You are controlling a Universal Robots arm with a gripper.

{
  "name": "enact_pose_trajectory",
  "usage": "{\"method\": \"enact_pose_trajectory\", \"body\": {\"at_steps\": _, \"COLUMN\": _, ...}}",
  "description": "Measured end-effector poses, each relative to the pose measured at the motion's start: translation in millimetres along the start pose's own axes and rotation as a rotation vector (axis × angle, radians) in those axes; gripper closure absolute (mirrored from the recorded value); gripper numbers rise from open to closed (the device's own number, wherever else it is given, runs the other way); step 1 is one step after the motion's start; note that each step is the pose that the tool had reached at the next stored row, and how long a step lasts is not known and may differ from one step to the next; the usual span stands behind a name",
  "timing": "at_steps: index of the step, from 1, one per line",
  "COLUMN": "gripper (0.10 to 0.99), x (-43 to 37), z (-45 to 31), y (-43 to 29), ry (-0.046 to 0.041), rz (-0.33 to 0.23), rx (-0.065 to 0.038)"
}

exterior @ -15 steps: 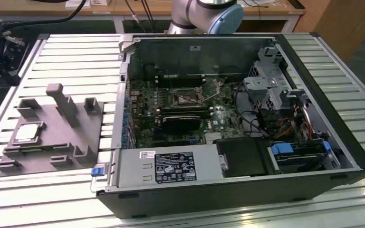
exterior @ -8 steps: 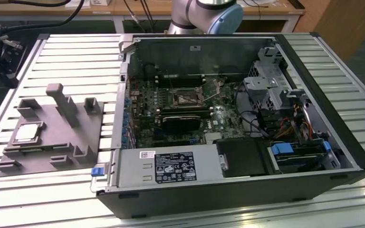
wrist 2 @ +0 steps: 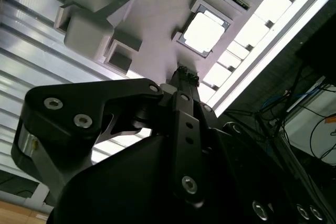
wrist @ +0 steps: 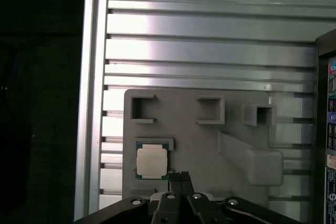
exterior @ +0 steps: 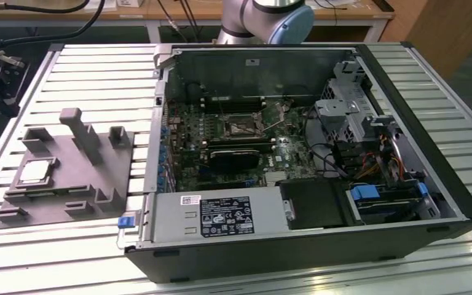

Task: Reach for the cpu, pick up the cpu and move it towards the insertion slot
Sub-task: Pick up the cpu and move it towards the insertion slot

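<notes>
The cpu (exterior: 37, 171), a square chip with a silvery top and blue-green rim, lies flat in a recess of the grey moulded tray (exterior: 72, 181) at the exterior view's left. Both wrist views look down on the cpu (wrist: 151, 161) (wrist 2: 206, 31) in the tray (wrist: 199, 145). My gripper (wrist: 181, 178) (wrist 2: 184, 73) hangs above the tray beside the chip and well clear of it. Its fingers are shut together with nothing between them. The insertion slot (exterior: 242, 128), a dark square socket in a metal bracket, sits on the motherboard inside the open computer case.
The open black computer case (exterior: 302, 246) lies on a ribbed aluminium table (exterior: 96, 67), with a power supply (exterior: 219, 215), drive bays and cables inside. A tall grey peg rises from the tray near the chip. The arm's base (exterior: 269, 18) stands behind the case.
</notes>
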State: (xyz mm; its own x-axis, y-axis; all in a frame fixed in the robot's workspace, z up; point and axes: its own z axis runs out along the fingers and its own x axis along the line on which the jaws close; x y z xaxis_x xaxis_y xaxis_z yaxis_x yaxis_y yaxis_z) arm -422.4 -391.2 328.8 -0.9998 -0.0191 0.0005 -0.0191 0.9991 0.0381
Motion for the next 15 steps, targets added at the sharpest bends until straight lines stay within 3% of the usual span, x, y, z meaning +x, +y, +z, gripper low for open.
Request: {"method": "enact_pose_trajectory", "body": {"at_steps": 15, "gripper": 0.980, "x": 3.9, "z": 19.6, "y": -5.9, "ry": 0.0000, "rz": 0.000, "rx": 0.000}}
